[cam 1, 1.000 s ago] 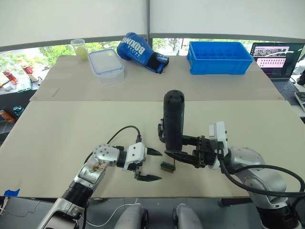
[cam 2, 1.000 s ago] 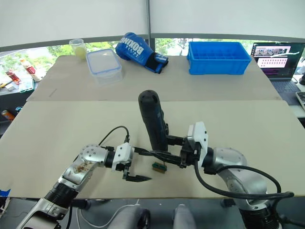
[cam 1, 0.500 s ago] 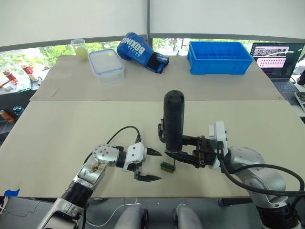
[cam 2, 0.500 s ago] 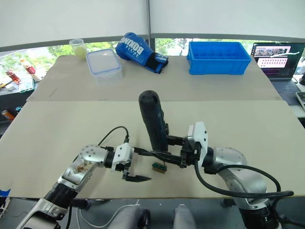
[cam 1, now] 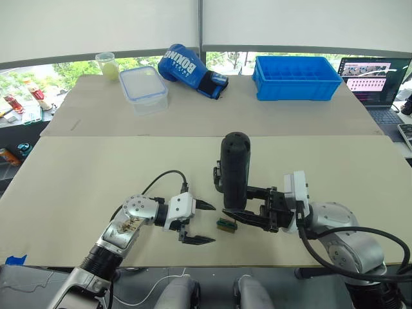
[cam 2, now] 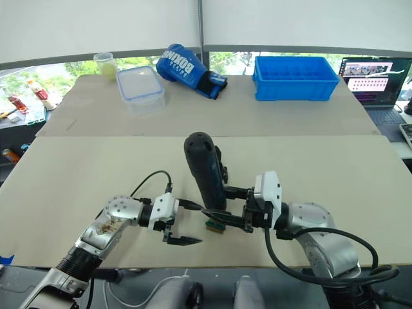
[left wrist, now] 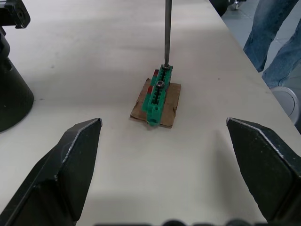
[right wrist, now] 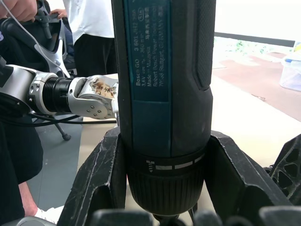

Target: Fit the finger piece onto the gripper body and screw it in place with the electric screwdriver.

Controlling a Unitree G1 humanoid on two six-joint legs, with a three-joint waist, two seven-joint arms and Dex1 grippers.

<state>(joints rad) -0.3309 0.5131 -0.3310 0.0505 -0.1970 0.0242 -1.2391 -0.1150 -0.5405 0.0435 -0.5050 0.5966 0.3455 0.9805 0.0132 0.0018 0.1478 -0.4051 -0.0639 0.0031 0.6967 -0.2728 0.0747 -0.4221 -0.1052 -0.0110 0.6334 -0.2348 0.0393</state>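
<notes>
The right tool (cam 1: 257, 215) is clenched on the one screwdriver (cam 1: 234, 170), held upright with its bit (left wrist: 167, 33) resting on the single green block (left wrist: 158, 95) on the tabletop (cam 1: 96, 174); any tilt or push could skid that loose block or slip the bit off. The left tool (cam 1: 201, 223) hangs released beside it, and one gripper body (cam 1: 218, 178) stands just behind the screwdriver.

I count one electric screwdriver (cam 1: 235, 168), one green block (left wrist: 158, 94) (on brown card), one boxing glove (cam 1: 190, 70), one blue crate (cam 1: 297, 77), one lidded tub (cam 1: 144, 88).
</notes>
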